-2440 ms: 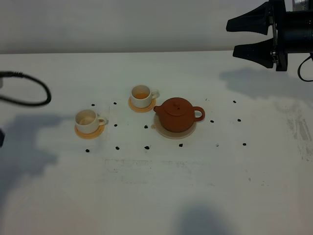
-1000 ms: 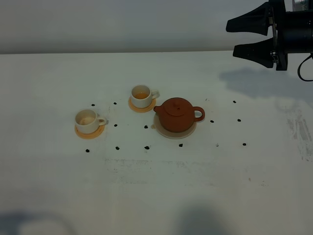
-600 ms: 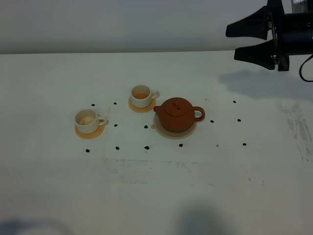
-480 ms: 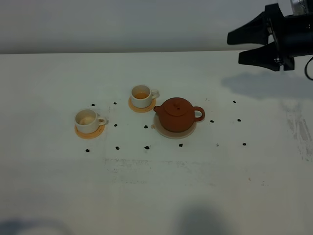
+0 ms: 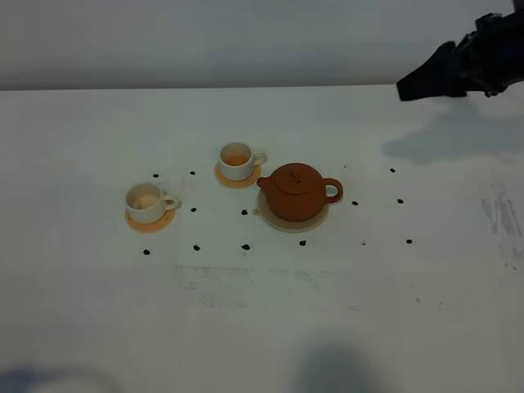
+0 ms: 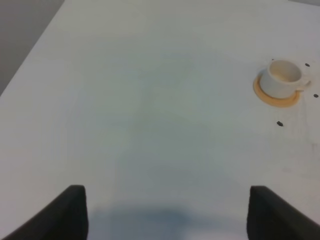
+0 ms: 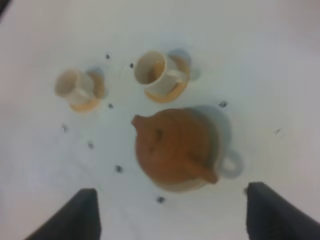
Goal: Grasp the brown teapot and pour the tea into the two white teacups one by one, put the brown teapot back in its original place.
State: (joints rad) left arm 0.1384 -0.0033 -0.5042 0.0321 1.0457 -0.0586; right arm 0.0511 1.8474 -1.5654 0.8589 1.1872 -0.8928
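The brown teapot (image 5: 295,191) sits on the pale beige trivet (image 5: 277,221) at mid table, spout to the left. The two white teacups stand on orange-tan coasters: one (image 5: 236,160) just left of the spout, one (image 5: 146,201) further left. My right gripper (image 5: 426,82) hovers high at the far right, away from the teapot. Its wrist view shows the fingers wide apart (image 7: 172,220) above the teapot (image 7: 172,147) and both cups (image 7: 152,70) (image 7: 70,85). My left gripper (image 6: 165,215) is open and empty over bare table; one cup (image 6: 282,80) shows far off.
Several small black marks (image 5: 246,246) dot the white table around the cups and the teapot. The table's far edge meets a grey wall (image 5: 205,41). Scuff marks (image 5: 503,213) lie at the right side.
My right gripper has risen and drawn back toward the upper right corner, turning so its fingers overlap. A black cable at the left edge has left the view. Teapot and cups have not moved.
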